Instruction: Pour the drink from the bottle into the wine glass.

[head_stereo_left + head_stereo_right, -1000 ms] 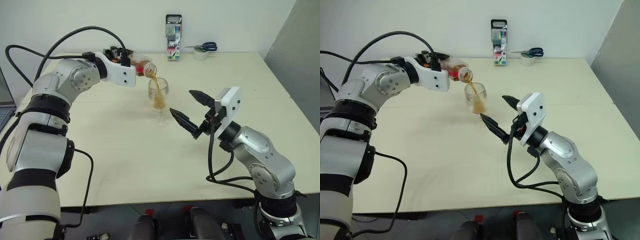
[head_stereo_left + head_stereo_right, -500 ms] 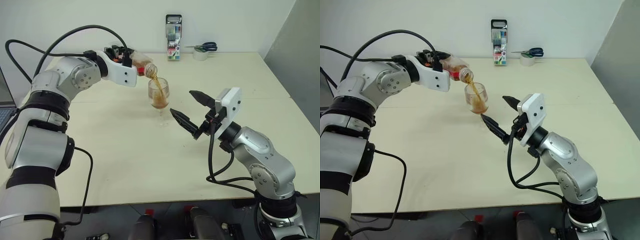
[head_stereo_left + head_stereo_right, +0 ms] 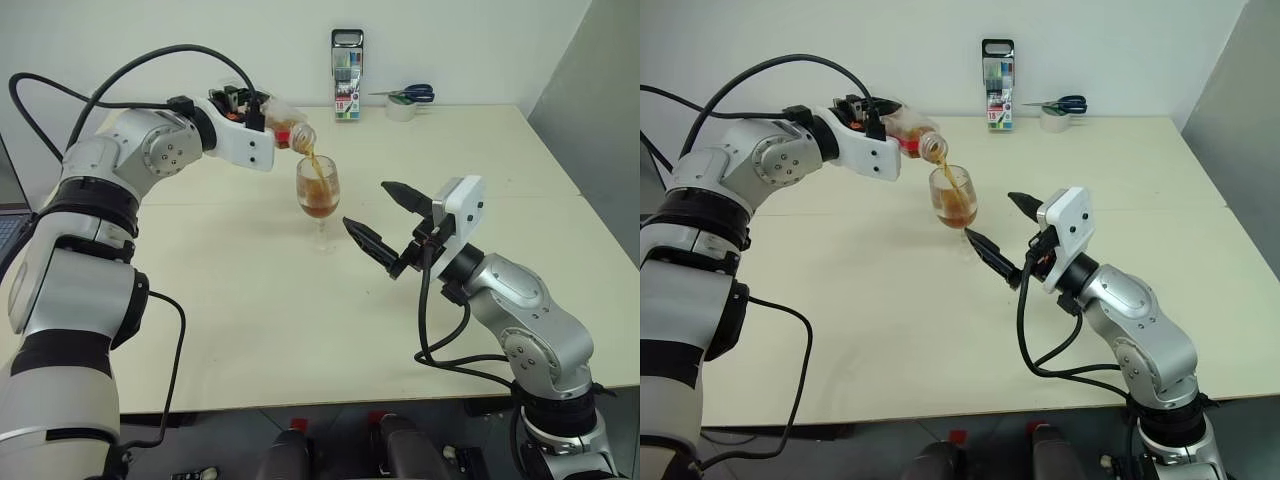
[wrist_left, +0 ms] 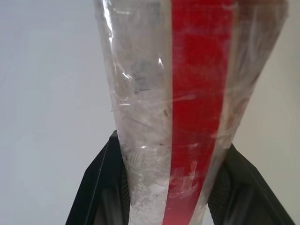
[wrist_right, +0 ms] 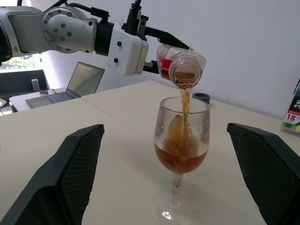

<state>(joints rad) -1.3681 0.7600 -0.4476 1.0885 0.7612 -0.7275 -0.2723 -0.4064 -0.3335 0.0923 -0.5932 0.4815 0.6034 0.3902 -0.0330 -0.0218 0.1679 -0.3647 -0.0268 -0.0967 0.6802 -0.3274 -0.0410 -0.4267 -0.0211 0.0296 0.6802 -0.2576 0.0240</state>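
Note:
My left gripper (image 3: 264, 119) is shut on the bottle (image 3: 287, 129), a clear plastic one with a red label strip (image 4: 194, 93). It holds the bottle tipped, mouth down, just over the wine glass (image 3: 318, 196). A thin amber stream of the drink (image 5: 186, 101) falls from the bottle's mouth (image 5: 184, 69) into the bowl. The drink (image 5: 180, 160) fills the lower part of the bowl. The glass stands upright on the table. My right gripper (image 3: 366, 205) is open just right of the glass, its two black fingers (image 5: 70, 173) pointing toward it and apart from it.
A tall marker-pen case (image 3: 347, 75) stands at the table's back edge, with scissors on a tape roll (image 3: 404, 101) to its right. A laptop (image 5: 83, 80) sits off to the far left. The cream table (image 3: 300, 330) stretches wide in front of the glass.
The drink in the glass has risen as the stream keeps pouring. Both arms have stayed in place.

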